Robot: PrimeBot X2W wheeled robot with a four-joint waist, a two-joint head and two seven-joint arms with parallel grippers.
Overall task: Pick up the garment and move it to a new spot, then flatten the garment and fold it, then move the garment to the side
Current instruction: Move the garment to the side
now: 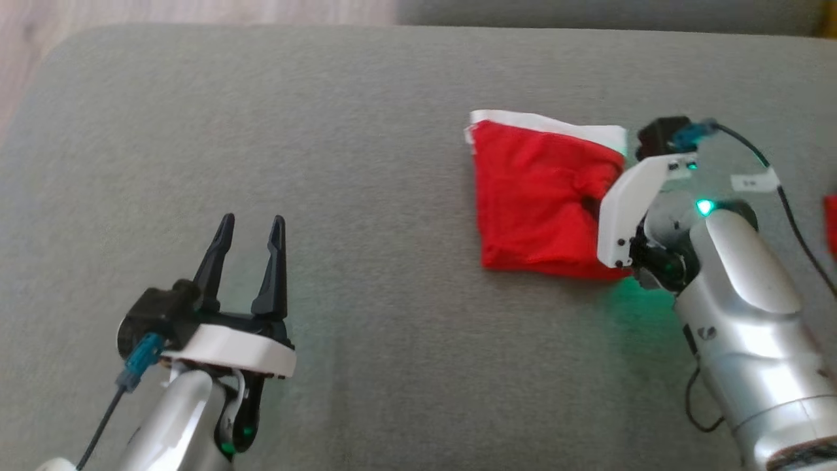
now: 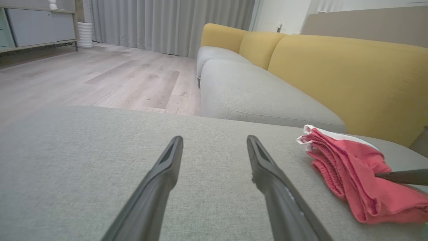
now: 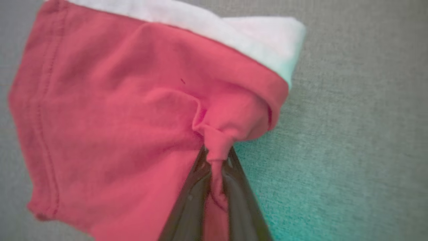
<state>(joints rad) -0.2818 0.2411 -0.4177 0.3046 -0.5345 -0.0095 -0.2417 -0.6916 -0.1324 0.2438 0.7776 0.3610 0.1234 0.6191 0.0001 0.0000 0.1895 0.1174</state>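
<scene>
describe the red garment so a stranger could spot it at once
Start at the grey fabric cushion and look to the robot's right. There lies a folded red cloth garment; its white far edge and the right tool pinching it mark it out.

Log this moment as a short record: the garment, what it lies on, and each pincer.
item: garment, red with a white band, bunched
surface: grey cushion, with the garment resting on it
left arm: left pincer open, holding nothing, apart from the garment
right arm: right pincer shut on a pinch of red cloth at the garment's edge
stage: gripped, not yet lifted
</scene>
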